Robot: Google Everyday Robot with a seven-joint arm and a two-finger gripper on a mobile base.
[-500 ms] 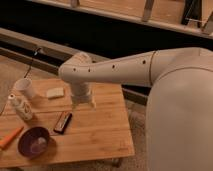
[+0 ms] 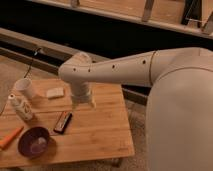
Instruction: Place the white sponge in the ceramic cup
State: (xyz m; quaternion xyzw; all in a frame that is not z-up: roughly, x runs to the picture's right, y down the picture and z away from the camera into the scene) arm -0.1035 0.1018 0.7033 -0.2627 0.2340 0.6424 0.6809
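The white sponge lies flat on the wooden table, near its back edge. Just left of it stands the ceramic cup, upright and apart from the sponge. My white arm reaches in from the right, bends at an elbow above the table, and points down. The gripper hangs at its end, right of the sponge and over the table's middle. It is open and holds nothing. The wrist hides little of it.
A white capped bottle stands at the left, in front of the cup. A purple bowl and an orange tool sit at the front left. A black bar lies below the gripper. A dark wall runs behind.
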